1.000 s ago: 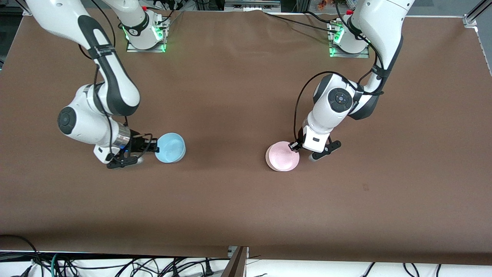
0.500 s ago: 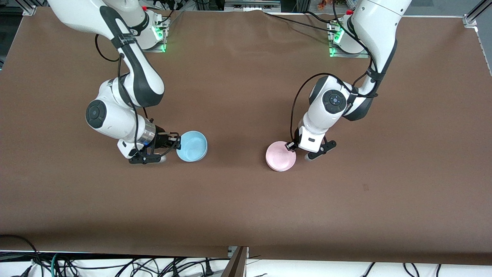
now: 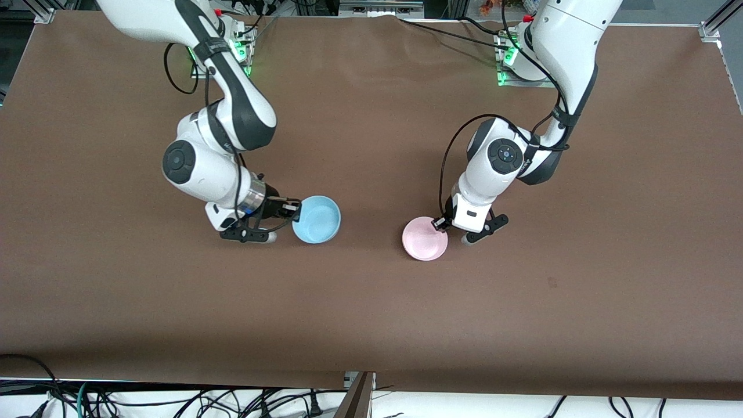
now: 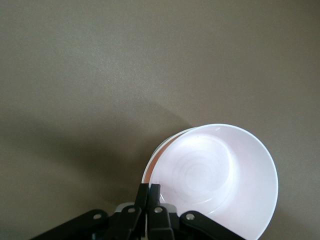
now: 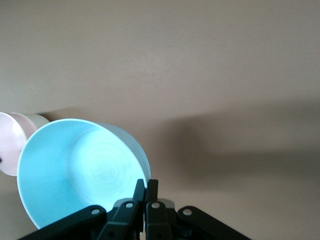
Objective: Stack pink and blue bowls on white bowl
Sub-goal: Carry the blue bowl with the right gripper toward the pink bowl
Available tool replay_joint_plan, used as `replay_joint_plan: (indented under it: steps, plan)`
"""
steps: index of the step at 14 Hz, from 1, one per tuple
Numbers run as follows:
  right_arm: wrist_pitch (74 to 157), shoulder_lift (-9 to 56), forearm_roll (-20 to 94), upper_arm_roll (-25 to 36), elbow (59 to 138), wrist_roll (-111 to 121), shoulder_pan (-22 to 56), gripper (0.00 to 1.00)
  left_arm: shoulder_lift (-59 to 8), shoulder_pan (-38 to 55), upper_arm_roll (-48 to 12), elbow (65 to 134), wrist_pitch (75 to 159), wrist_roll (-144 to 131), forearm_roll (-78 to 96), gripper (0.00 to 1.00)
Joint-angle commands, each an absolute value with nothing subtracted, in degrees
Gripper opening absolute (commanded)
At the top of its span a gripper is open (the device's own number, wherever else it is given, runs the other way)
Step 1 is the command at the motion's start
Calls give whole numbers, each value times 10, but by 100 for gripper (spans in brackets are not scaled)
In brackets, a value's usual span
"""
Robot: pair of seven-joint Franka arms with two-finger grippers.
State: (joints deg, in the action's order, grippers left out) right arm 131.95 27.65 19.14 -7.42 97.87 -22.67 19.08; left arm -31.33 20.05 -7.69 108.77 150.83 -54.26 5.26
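My right gripper (image 3: 296, 212) is shut on the rim of the light blue bowl (image 3: 316, 219) and holds it tilted well above the table, toward the right arm's end. In the right wrist view the fingertips (image 5: 145, 187) pinch the blue bowl (image 5: 75, 170) at its edge. My left gripper (image 3: 440, 223) is shut on the rim of the pale pink bowl (image 3: 425, 238). The pink bowl (image 4: 220, 175) sits nested in the white bowl, which shows only as a thin outer rim under it (image 5: 36, 121). The blue bowl is apart from this stack.
The brown table (image 3: 371, 313) carries nothing else near the bowls. Both arm bases (image 3: 220, 52) stand along the table's edge farthest from the front camera. Cables hang below the edge nearest that camera.
The right arm has carried the blue bowl toward the pink bowl, closing much of the gap. The left gripper has sunk a little with the pink bowl and otherwise stayed put.
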Motion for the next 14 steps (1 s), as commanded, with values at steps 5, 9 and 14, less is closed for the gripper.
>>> replay_joint_plan:
  steps: [5, 9, 14]
  plan:
    - [1321, 303, 165, -69, 940, -317, 222, 0, -322, 209, -69, 1076, 1511, -556, 40, 2]
    - [1328, 325, 165, -69, 913, -363, 243, 0, -325, 210, -69, 1071, 1512, -556, 40, 14]
    - [1345, 350, 163, -69, 880, -428, 275, 0, -323, 207, -69, 1065, 1511, -556, 40, 16]
